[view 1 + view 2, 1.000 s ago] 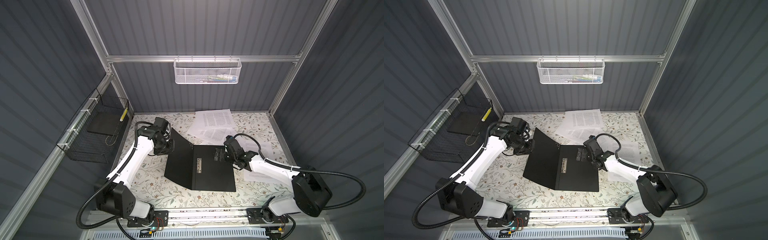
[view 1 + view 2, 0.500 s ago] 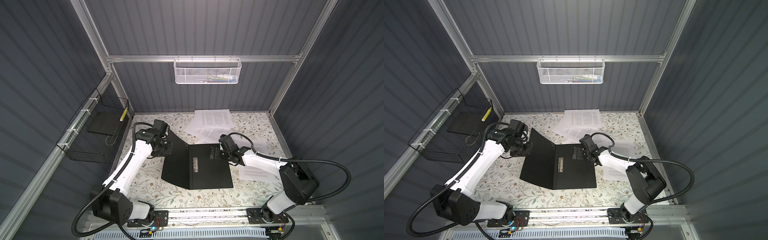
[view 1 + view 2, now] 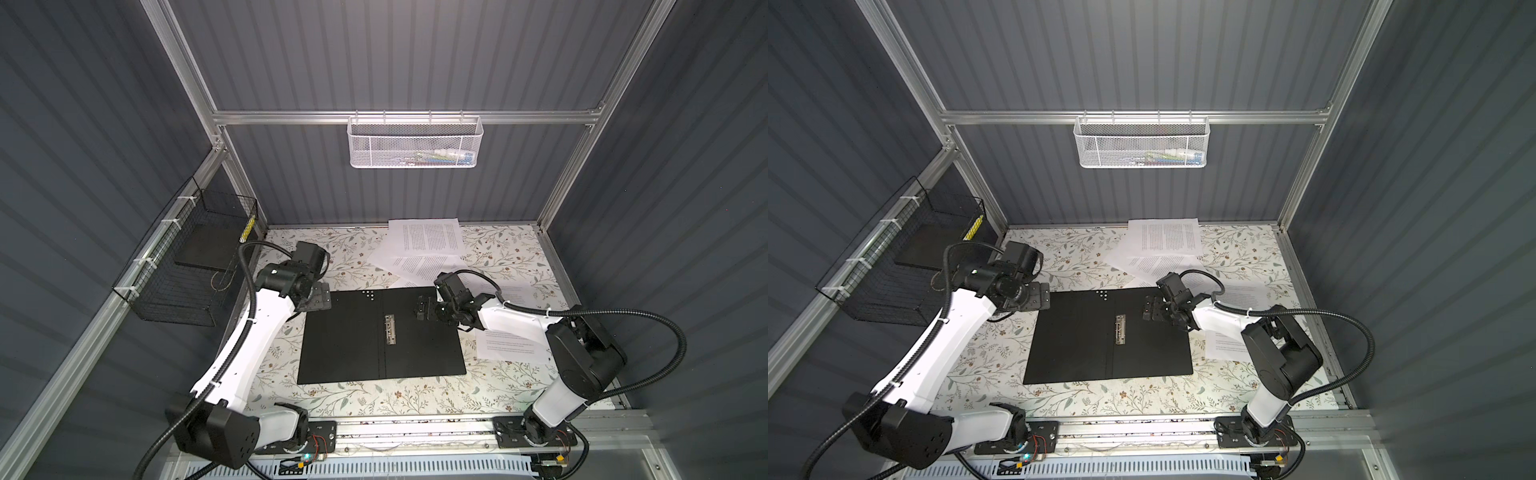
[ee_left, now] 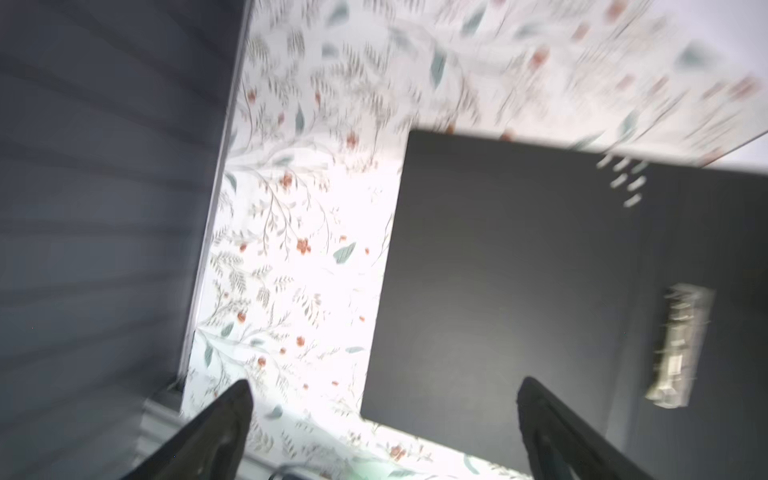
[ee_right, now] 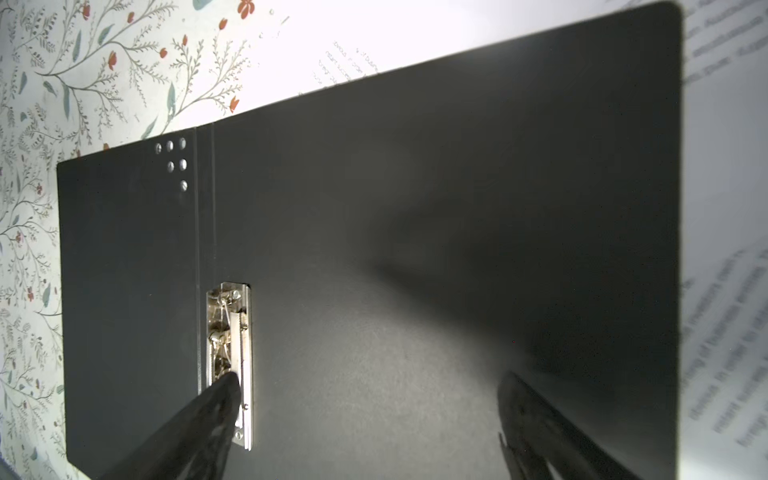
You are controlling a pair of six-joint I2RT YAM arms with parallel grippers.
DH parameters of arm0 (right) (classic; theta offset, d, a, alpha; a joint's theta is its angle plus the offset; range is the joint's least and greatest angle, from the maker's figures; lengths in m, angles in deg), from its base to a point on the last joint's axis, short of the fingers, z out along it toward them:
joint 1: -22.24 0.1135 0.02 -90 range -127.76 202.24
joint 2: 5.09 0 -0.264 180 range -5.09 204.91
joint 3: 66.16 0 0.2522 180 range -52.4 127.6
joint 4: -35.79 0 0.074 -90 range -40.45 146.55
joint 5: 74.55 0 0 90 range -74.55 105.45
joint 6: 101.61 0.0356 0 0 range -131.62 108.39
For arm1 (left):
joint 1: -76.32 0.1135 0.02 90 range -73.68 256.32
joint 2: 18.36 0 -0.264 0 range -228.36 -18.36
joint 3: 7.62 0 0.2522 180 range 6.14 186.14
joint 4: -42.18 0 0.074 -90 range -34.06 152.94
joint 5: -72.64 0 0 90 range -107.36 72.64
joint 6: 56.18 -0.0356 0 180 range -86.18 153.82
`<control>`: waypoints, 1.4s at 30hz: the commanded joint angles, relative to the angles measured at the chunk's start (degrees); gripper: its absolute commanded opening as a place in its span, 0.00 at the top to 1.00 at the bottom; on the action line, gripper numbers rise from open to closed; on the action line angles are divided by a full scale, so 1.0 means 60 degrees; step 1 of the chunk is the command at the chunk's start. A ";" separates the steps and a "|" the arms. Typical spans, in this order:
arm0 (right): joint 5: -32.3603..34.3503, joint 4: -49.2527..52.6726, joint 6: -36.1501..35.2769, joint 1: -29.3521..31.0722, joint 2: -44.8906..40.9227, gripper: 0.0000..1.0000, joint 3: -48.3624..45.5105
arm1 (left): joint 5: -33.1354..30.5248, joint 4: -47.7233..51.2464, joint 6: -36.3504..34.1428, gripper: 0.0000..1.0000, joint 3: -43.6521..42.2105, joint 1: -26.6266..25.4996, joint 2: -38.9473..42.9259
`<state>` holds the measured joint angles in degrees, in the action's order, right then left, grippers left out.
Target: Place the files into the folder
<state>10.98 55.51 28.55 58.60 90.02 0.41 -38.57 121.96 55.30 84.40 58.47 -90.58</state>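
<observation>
The folder [image 3: 345,340] lies fully open and flat in the middle of the table, black inside up, with a metal clip [image 3: 388,328] beside its spine and small dots [image 3: 369,294] near its far edge. Several white printed files lie loose: overlapping sheets [image 3: 424,239] behind the folder and one sheet [image 3: 509,347] to its right. My left gripper [image 3: 320,297] stands open over the folder's far left corner, holding nothing. Open as well, my right gripper [image 3: 424,307] hovers over the right half. In the right wrist view the clip [image 5: 230,332] sits by one fingertip.
A white mesh basket [image 3: 413,143] hangs on the back wall. A black wire basket [image 3: 191,266] with a dark slab inside hangs on the left wall. The floral table top [image 3: 374,395] shows round the folder.
The folder's left cover, held raised by my left gripper before, now lies flat. The left gripper has opened and let it go. My right gripper has shifted slightly over the right half.
</observation>
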 commanded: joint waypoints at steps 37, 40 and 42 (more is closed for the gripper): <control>-0.4579 -0.3336 0.1417 0.1576 0.1895 0.70 -0.0315 | 0.9340 -0.8729 0.2132 0.00 -0.7711 0.0001 -0.2938; -0.4587 -0.3336 0.1450 0.1572 0.1977 0.74 -0.0292 | 0.9283 -0.8752 0.2160 0.00 -0.7792 0.0001 -0.2941; -0.4576 -0.3365 0.1492 0.1572 0.2014 0.76 -0.0318 | 0.9204 -0.8670 0.2122 0.00 -0.7770 0.0001 -0.2870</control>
<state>-15.45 35.90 37.33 67.73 101.34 -2.45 24.99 64.15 68.00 41.65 58.54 -104.13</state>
